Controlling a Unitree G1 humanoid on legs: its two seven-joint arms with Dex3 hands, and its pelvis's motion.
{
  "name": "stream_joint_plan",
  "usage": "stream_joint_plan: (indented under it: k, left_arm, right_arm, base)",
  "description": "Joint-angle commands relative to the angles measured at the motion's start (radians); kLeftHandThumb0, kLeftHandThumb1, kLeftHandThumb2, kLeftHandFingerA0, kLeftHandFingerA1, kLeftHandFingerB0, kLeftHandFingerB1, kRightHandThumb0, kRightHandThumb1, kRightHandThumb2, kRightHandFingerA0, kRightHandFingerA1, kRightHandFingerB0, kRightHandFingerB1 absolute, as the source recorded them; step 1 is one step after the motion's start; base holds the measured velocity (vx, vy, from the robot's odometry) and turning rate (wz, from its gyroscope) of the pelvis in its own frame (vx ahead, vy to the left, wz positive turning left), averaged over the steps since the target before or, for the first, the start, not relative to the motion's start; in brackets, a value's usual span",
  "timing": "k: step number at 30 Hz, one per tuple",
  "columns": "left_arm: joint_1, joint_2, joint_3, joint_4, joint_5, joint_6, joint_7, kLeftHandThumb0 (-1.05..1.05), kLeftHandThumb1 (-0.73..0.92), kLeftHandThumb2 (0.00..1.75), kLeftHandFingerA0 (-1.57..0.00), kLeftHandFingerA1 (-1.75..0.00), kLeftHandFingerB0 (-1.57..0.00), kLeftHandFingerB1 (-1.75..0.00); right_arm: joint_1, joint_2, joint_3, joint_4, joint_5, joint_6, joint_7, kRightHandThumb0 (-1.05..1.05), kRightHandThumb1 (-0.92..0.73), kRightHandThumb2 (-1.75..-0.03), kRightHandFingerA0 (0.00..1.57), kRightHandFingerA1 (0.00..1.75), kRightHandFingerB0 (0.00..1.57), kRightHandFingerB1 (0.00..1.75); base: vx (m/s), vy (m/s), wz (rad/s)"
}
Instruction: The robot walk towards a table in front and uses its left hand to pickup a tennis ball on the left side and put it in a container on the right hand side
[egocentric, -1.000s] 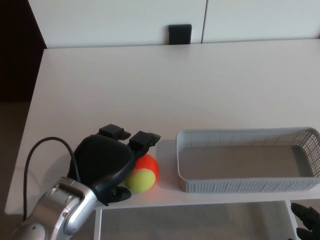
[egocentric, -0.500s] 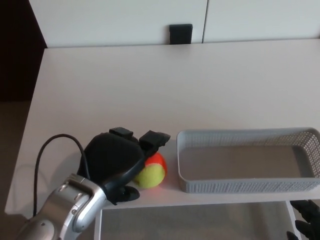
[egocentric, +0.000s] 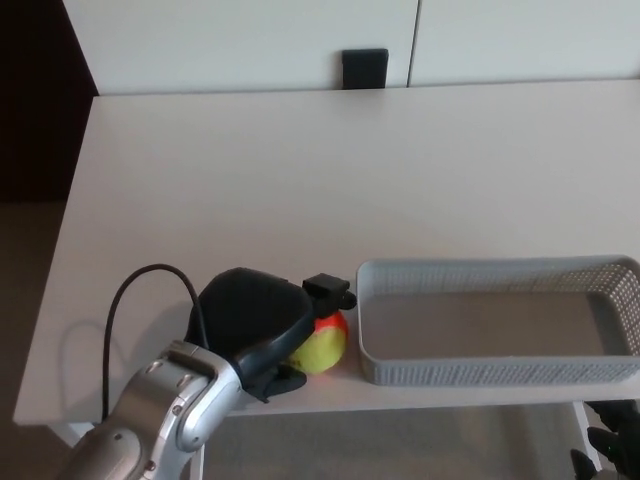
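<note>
The tennis ball (egocentric: 322, 345), yellow with an orange-red patch, lies at the table's (egocentric: 300, 180) 6 o'clock edge. We have our left hand (egocentric: 262, 322) closed around it. One black finger (egocentric: 328, 291) hooks over the ball at its 12 o'clock, the thumb (egocentric: 283, 379) curls in at its 7 o'clock, and the palm covers its 9 o'clock side. We cannot tell whether the ball rests on the tabletop or is raised just off it.

At the ball's 3 o'clock, just beside it, stands the grey mesh container (egocentric: 480, 374). A black cable (egocentric: 125, 300) loops over our silver forearm (egocentric: 165, 420) at the picture's 7 o'clock.

Our right hand (egocentric: 615, 447) shows only in part at the picture's 5 o'clock corner, below the table edge. We cannot tell how it is set.
</note>
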Motion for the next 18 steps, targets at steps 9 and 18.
stream_joint_plan:
  k: [9,18]
  left_arm:
    - [0.037,0.017,0.032,-0.003,-0.02,0.013,0.036,-0.18,0.8,0.59,-0.63,-1.64,-0.62,-1.07]
    - [0.015,0.02,0.261,-0.246,-0.102,0.02,0.052,-0.05,0.77,0.57,-0.7,-1.57,-0.72,-0.94]
  right_arm:
    - [-0.029,-0.015,0.003,0.017,-0.012,0.007,-0.007,0.07,-0.88,-0.69,0.01,0.41,0.07,0.33]
    - [-0.059,-0.022,0.019,0.036,-0.029,0.007,-0.004,0.08,-0.89,-0.69,0.03,0.43,0.05,0.35]
  base:
    - [0.0,0.0,0.0]
    - [0.0,0.0,0.0]
